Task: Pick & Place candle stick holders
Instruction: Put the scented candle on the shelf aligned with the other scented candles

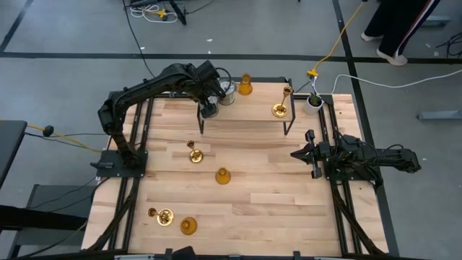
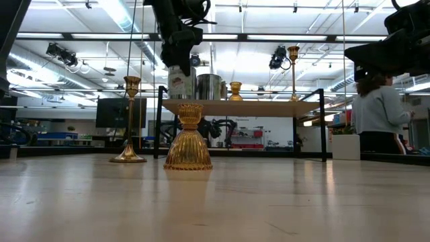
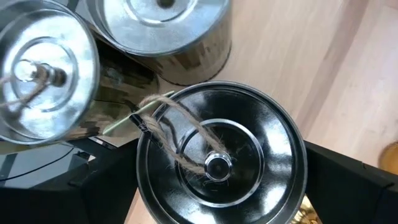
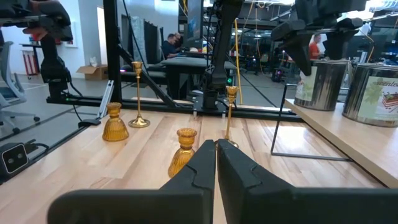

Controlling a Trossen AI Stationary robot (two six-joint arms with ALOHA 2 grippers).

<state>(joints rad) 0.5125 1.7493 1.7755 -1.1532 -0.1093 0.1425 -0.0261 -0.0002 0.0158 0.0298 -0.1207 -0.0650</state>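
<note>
Your left gripper [image 1: 209,108] hangs over the left end of the raised wooden shelf [image 1: 253,108] with its fingers spread as wide as they go, straddling a silvery tin holder [image 3: 217,158] seen lid-up in the left wrist view — whether the pads touch its wall cannot be told, and nothing looks held. 2 more tin holders [image 3: 165,28] crowd right beside it, one touching or nearly so. On the same shelf stand an amber holder [image 1: 245,85] and a tall brass holder [image 1: 281,108]; more amber and brass ones dot the table [image 1: 274,188] below, among them an amber holder [image 1: 222,175] near the middle. Your right gripper [image 1: 312,153] waits at the table's right edge, fingers pressed shut on nothing.

The risk sits with the neighbours — a finger swinging sideways on the way up could clip a tin and shove it toward the shelf edge. The twine loop [image 3: 180,134] on the lid could also snag, dragging the holder along.
</note>
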